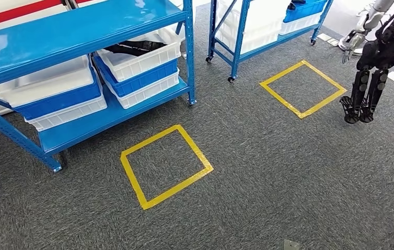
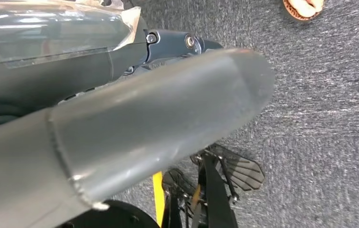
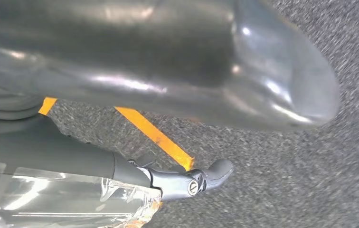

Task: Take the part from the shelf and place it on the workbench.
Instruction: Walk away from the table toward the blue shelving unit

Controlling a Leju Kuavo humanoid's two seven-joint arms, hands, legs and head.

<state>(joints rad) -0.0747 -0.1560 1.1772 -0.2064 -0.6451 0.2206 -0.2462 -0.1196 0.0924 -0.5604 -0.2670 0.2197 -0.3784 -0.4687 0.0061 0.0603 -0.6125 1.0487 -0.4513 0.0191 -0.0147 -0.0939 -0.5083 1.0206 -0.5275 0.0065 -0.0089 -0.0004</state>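
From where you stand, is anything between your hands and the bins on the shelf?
Nothing visible on the carpet, only a flat tape square. The shelf top board overhangs the bins. Another robot stands far right, off the path.

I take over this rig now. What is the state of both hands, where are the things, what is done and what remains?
Left hand: holds nothing, thumb and fingers apart, hanging over the carpet.
Right hand: the same, holding nothing.
Part: probably the dark thing in the white bin on the near blue shelf, untouched.
Done: nothing yet; the robot stands back from the shelf, with a yellow square on the floor between.
Left: step to the shelf, take the part, carry it to the workbench.
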